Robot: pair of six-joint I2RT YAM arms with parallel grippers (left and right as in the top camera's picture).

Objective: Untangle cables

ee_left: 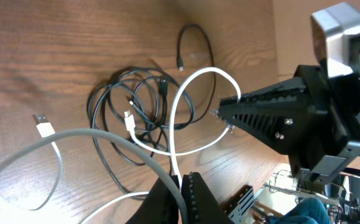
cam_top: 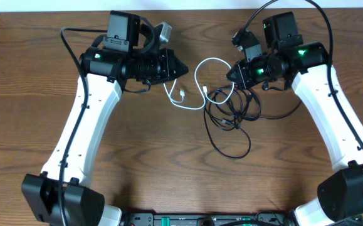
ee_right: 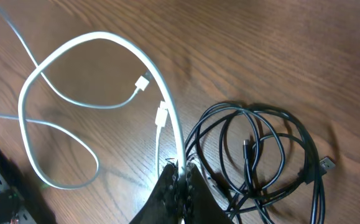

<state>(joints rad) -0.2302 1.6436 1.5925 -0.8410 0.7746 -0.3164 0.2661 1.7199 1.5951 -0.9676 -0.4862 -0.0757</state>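
- Both left jaws and right jaws pinch the white cable [ee_right: 99,36] beside the black cables [ee_right: 248,149].
- We should draw it clear slowly, avoiding snags.

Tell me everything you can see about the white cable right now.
The white cable is a thin, smooth, plastic-looking cord, limp and curled in open loops above the wooden table. Both grippers pinch it: the left gripper and the right gripper are each shut on it, a loop arcing between them. A short tail ends in a small white plug by the black cables.
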